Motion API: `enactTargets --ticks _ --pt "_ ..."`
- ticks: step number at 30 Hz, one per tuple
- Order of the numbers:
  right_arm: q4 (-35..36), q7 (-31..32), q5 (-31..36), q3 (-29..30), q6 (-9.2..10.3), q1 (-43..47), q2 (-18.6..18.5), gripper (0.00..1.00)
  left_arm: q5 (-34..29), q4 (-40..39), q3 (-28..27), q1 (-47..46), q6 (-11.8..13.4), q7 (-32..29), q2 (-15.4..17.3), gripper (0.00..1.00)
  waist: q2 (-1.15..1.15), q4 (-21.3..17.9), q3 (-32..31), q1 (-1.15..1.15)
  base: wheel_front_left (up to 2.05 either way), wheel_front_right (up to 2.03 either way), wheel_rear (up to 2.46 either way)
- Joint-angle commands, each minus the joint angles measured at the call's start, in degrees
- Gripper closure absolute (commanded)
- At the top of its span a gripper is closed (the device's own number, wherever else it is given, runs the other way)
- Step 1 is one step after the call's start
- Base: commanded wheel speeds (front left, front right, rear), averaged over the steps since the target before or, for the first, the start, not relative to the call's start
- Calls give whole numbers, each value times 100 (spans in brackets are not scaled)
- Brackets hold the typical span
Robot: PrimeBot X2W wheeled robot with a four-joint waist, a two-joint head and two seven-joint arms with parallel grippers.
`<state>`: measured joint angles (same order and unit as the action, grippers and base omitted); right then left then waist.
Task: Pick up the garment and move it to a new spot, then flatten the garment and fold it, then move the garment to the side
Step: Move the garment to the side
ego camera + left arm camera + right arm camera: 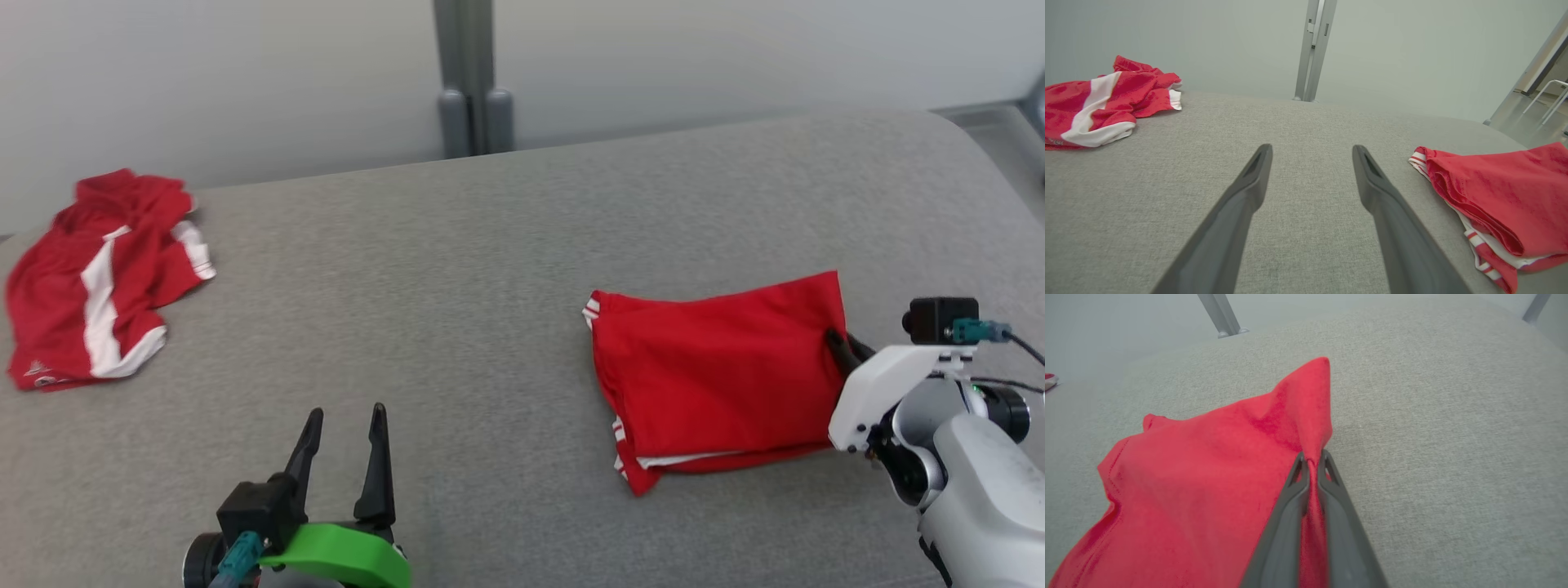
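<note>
The folded red garment (718,376) lies on the table (457,269), right of the grey post (469,73) and nearer the robot. It looks light, limp and likely slick, best gripped through all layers at an edge. The right pincer (1312,457) pinches its edge farthest from the post. The left pincer (346,410) stands spread, empty. There are two garments in all; a crumpled one (98,278) lies far left of the post.

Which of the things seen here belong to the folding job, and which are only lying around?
In the job: folded red garment; right gripper, shut on its edge; left gripper, open.
Lying about: crumpled red-and-white garment at far left; grey post behind.
</note>
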<state>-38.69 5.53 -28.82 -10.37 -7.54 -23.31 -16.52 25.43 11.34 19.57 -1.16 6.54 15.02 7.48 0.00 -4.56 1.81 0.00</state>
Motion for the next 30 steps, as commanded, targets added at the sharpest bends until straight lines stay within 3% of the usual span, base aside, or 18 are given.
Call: enactTargets --ticks 1,6,11,23,30 --pt "31 -78 11 31 10 -159 -18 100 -43 -9 10 -179 -16 -1 48 0 0 -1286 588 0 0 0 0" --pt "-24 -278 57 -123 10 -481 146 100 -142 -50 25 -449 -23 -33 147 0 0 -1958 909 0 0 0 0" --pt "-253 -492 20 -268 11 -713 211 100 -194 -50 77 -627 -29 -76 161 0 0 -2075 981 0 0 0 0" --pt "-675 -877 -84 -462 10 -1337 192 100 -148 -209 -42 -638 91 -83 276 0 0 -1497 1116 0 0 0 0" --pt "-1066 -989 1 -422 10 -2189 83 100 -191 -336 -34 -751 96 -74 313 0 0 -1103 1256 0 0 0 0"
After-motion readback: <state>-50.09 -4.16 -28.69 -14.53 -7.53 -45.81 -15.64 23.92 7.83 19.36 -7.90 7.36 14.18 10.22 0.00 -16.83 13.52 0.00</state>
